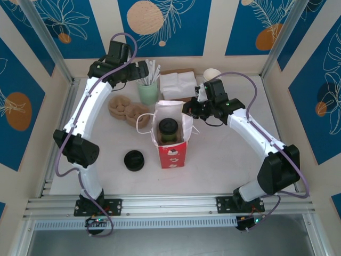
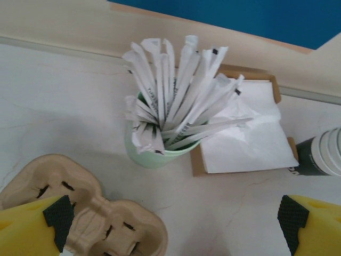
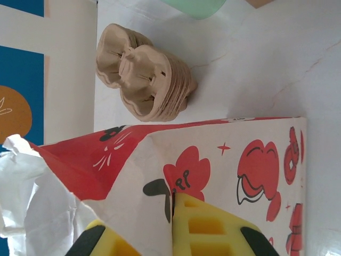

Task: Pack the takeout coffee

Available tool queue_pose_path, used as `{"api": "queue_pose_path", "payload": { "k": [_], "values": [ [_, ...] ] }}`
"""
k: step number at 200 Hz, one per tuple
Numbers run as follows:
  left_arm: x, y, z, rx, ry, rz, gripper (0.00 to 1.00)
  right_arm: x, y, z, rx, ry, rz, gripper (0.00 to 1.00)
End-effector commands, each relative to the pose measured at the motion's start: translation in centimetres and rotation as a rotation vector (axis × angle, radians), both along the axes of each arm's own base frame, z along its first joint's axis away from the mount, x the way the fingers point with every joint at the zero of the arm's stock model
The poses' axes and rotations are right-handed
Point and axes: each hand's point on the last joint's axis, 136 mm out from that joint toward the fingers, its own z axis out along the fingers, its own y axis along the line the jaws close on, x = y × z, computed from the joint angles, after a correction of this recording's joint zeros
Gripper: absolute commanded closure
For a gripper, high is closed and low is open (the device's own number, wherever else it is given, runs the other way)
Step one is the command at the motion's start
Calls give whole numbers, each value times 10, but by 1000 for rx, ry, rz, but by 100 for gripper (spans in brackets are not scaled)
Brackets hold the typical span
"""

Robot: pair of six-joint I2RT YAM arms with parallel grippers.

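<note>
Standing upright at table centre, the paper bag holds the coffee, axis vertical, lid up. I read the right claw, the nearer one, as clenched on the bag's right wall. The left claw hangs released, far left. The top view gives the cup inside; the right wrist view gives the pinch on paper.

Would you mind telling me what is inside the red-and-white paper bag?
The takeout coffee stands inside the red-and-white paper bag; its black lid and some of its pale side show. The bag's walls hide the cup's lower part and the bag floor.
</note>
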Motion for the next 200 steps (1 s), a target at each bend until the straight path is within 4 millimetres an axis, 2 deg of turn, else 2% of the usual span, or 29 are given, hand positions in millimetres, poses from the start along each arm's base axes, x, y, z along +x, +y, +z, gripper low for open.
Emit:
{"api": "queue_pose_path", "payload": {
  "k": [1,27,59,96,135,148,172,200],
  "values": [
    [7,16,0,37,-1,29,1,9,3,20,26,-50,-19,100],
    [18,12,-3,42,-14,9,2,9,3,19,16,-56,-19,96],
    [37,1,-3,51,-47,-47,9,10,-2,27,-8,-87,-17,79],
    [58,-17,11,33,-130,-125,21,11,-16,41,-34,-129,-18,71],
    [70,-25,16,54,-186,-159,36,16,-36,70,-74,-257,-7,67],
    [74,-30,13,58,-200,-171,36,18,-45,84,-88,-293,-19,66],
    [81,-38,5,57,-203,-191,36,25,-70,109,-65,-259,-109,66],
    [86,-49,-6,18,-195,-218,36,24,-81,130,-12,-259,-140,66]
  ]
}}
